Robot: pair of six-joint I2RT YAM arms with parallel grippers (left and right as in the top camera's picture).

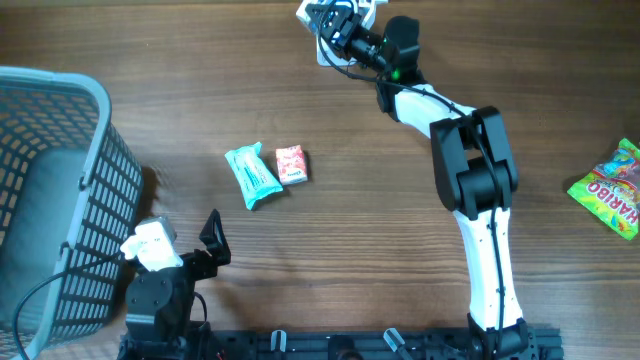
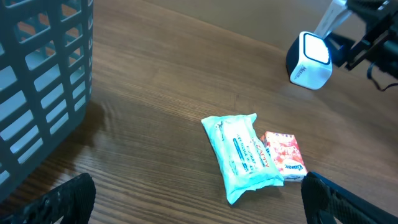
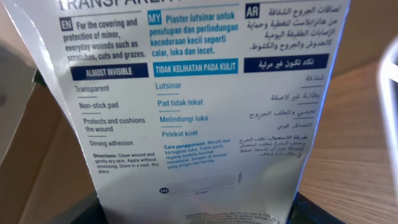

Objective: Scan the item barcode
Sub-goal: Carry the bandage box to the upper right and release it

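Since the code had to face the scanner's window squarely, the step seemed to call for a slow turn of the carton, not a sweep.

In the overhead view the right end effector point(image 1: 338, 22) sat at the top centre of the frame. It was well apart from the wipes pack point(image 1: 252, 176) and the red packet point(image 1: 291, 165) at mid-frame. The basket point(image 1: 60, 120) filled the left edge and a sweets bag point(image 1: 612, 190) lay at the right edge. The bare tabletop point(image 1: 160, 60) between them left open room.

In the left wrist view the scanner point(image 2: 310, 60) stood at upper right. The left end effector point(image 2: 196, 186) was released, its fingers spread to the lower corners, clear of the work.

In the right wrist view the plaster box point(image 3: 199, 99) filled the frame, grasped at its lower end by the right end effector. Its printed back faced the camera and no barcode showed, so the code probably lay lower down or on another face.
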